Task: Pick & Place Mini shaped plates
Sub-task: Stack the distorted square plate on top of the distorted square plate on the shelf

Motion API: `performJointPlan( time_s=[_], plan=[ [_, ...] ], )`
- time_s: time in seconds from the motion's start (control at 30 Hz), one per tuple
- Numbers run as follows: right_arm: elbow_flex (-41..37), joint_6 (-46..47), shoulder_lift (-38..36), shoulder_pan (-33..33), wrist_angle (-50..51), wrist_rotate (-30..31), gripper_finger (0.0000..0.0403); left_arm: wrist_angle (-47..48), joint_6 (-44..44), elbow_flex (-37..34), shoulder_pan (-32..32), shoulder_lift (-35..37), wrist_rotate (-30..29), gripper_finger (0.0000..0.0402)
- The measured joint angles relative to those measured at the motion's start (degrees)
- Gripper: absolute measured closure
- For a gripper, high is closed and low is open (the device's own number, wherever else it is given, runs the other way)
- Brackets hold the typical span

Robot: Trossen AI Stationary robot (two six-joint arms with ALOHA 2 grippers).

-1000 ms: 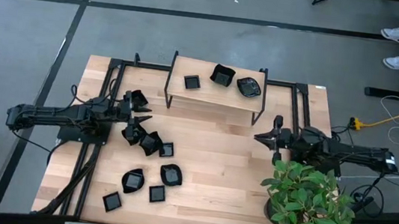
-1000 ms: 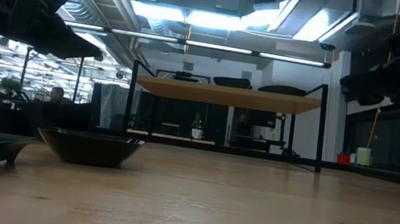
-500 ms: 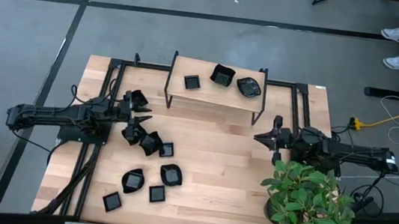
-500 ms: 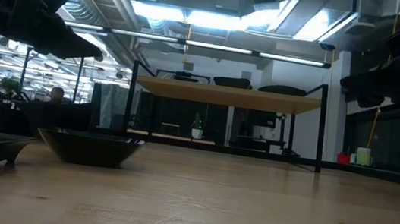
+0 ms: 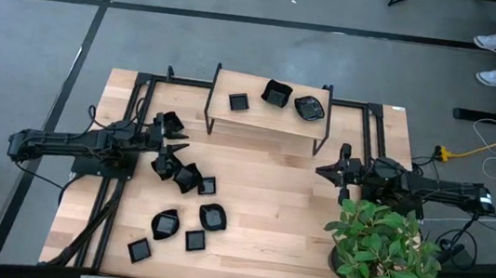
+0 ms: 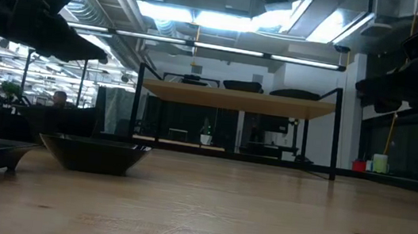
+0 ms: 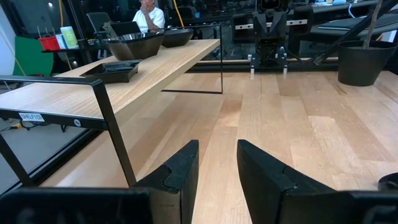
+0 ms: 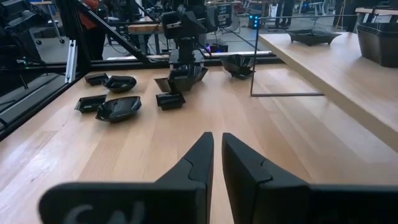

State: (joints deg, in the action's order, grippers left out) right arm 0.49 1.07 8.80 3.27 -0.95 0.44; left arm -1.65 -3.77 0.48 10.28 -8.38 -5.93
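Several mini shaped plates lie scattered flat on the wooden table's left half, also seen in the right wrist view. Three more plates rest on the raised shelf at the far edge. My left gripper hovers level over the plates nearest the left arm; in its own view the left gripper is open with nothing between its fingers. My right gripper hangs level at the right; its own view shows the right gripper shut on nothing, over bare wood.
A potted plant stands at the near right corner, close to the right arm. The shelf's black metal legs stand on the table. A black frame runs along the table's sides. A person sits beyond the table.
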Motion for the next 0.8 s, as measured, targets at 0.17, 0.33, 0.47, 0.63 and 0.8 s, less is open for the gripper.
performJointPlan(
  time_s=[0.17, 0.33, 0.47, 0.63, 0.8],
  plan=[
    [0.0, 0.0, 0.0, 0.0, 0.0, 0.0, 0.0369, 0.0, 0.0, 0.0, 0.0, 0.0, 0.0, 0.0297],
    [0.0, 0.0, 0.0, 0.0, 0.0, 0.0, 0.0369, 0.0, 0.0, 0.0, 0.0, 0.0, 0.0, 0.0297],
    [0.0, 0.0, 0.0, 0.0, 0.0, 0.0, 0.0369, -0.4, 0.5, 0.0, 0.0, 0.0, 0.0, 0.0297],
    [0.0, 0.1, 0.0, 0.0, 0.0, 0.0, 0.0369, -1.0, 8.0, 0.0, 0.0, 0.0, 0.0, 0.0297],
    [0.0, 0.0, 0.0, 0.0, 0.0, 0.0, 0.0369, -1.2, 7.3, 0.1, 0.0, 0.0, 0.0, 0.0297]
  ],
)
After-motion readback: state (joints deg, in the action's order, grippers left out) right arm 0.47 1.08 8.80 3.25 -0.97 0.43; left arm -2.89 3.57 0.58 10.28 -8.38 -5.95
